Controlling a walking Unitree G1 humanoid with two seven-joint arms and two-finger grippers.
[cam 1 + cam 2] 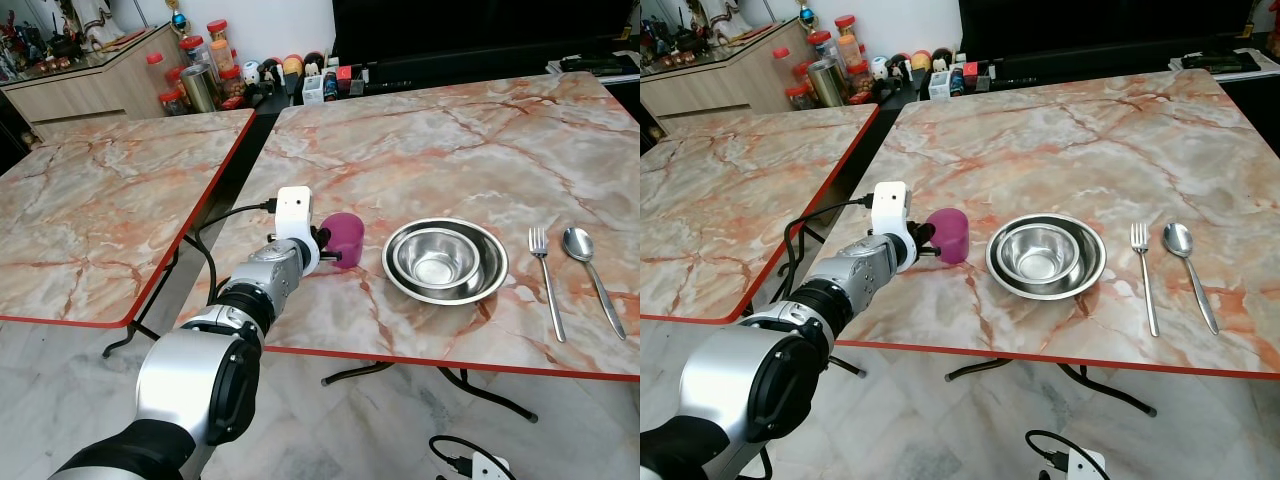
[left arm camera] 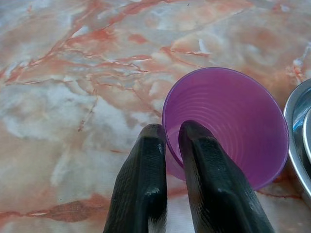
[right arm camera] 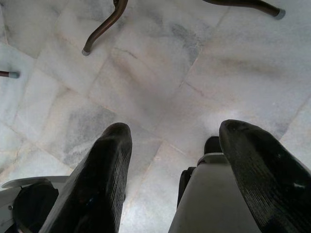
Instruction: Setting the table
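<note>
— Where the bench [image 1: 400, 150] edge runs, how is the purple cup [image 1: 345, 239] placed?
— Its ribbed rim is between the left tool's fingers, not yet pinched; the nested steel bowls [image 1: 445, 260] are just beside. The right tool [image 3: 175, 160] is spread above the floor [image 3: 160, 73].

Two marble-topped tables [image 1: 420, 150] stand on pale tiled floor [image 1: 340, 430].
</note>
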